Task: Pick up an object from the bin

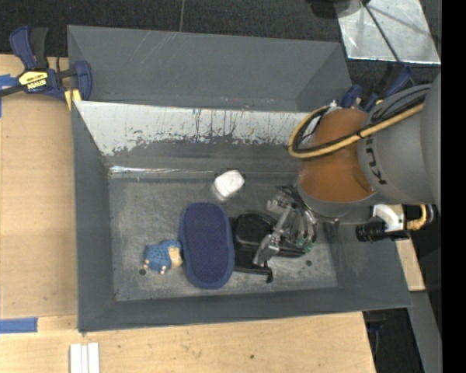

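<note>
- Camera view: the grey metal bin (93, 231) had sloped walls and a flat floor. Four loose things lay on the floor, none heaped.
- White crumpled lump (227, 183): lay near the back edge of the floor, apart from the other things.
- Blue oval pad (206, 245): textured, the largest thing in the bin. It lay at mid-floor with its long axis running back to front.
- Small blue-and-yellow toy (161, 256): lay just beside the pad's left edge, toward the front left of the floor.
- Black object (251, 228): rounded and glossy, it lay just right of the pad. A flatter black part showed toward the front beneath it; I could not tell whether that was the same thing or a second one.
- Arm (396, 162): extended in from the right, with an orange cover (334, 169) at the wrist and a yellow cable looped over it.
- Gripper (273, 243): low in the bin at the right side of the black object, overlapping it in the view. Contact could not be confirmed.
- Gripper state: cannot tell how far open it was, because its metal parts and the dark object ran together. Nothing could be confirmed as held.
</note>
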{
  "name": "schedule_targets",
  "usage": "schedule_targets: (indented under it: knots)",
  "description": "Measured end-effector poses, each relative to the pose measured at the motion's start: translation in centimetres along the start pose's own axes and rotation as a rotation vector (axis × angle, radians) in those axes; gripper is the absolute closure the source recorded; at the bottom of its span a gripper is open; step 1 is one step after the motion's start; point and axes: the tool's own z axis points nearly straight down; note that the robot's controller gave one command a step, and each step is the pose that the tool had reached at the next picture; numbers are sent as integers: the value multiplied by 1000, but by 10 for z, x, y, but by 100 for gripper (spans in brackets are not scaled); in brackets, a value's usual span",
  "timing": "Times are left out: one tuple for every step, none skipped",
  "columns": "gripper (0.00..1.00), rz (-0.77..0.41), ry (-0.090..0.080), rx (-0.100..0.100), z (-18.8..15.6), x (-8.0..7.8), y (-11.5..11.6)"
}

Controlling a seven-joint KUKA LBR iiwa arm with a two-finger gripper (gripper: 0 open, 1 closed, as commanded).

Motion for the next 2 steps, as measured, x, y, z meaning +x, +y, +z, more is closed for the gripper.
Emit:
schedule_targets:
  knots:
    - [0,-6,-7,0,-2,2,0]
    - [100,-6,-12,-1,-3,0,1]
